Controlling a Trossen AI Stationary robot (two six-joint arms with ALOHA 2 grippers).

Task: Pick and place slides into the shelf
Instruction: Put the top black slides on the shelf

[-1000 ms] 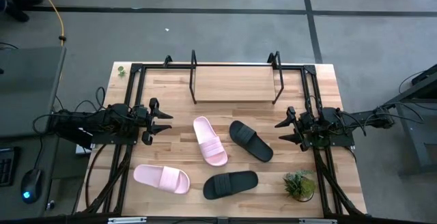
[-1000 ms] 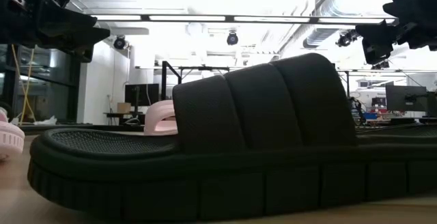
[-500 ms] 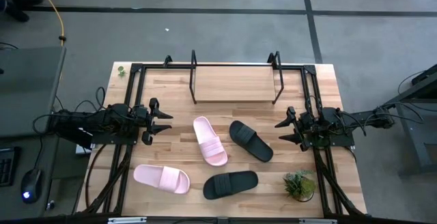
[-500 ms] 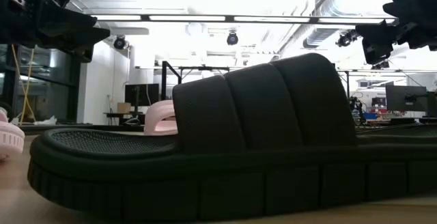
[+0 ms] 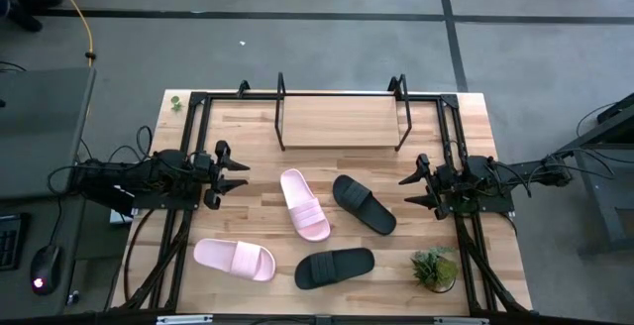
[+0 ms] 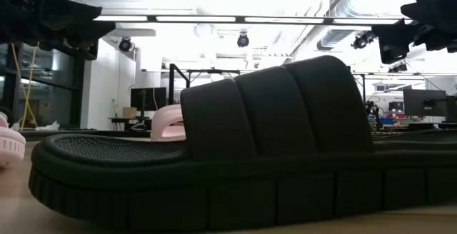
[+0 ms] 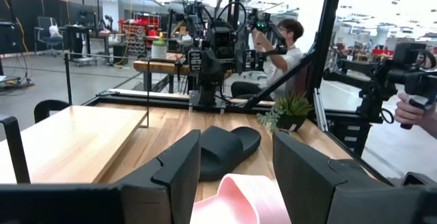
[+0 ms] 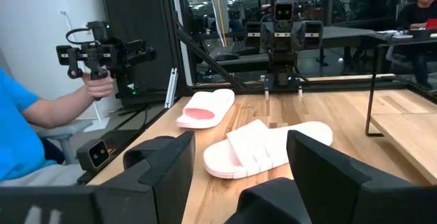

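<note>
Nothing is being carried yet; both arms are waiting at the tabletop's point(image 5: 248, 157) side edges. The left end effector point(image 5: 236, 177) is hovering at the left rail with its fingers spread and empty, pointing inward toward the nearer pink slide point(image 5: 304, 203), which is lying lengthwise near the middle. The right end effector point(image 5: 412, 188) is hanging at the opposite rail, likewise spread wide and holding nothing, facing the black slide point(image 5: 363, 204) just beside it. That pairing looks deliberate to me: each arm is sitting closest to the sandal it could reach first. The second pink slide point(image 5: 234, 259) is resting near the front left, and the second black slide point(image 5: 335, 267) is lying across the front edge, so close to the low camera that it is filling that view. The shelf point(image 5: 342, 120) is standing at the back centre, its wooden board bare, well apart from all four slides. A small potted plant point(image 5: 435, 268) is sitting at the front right corner, and a person's hand point(image 8: 100, 85) is holding a camera rig beyond the tabletop.
</note>
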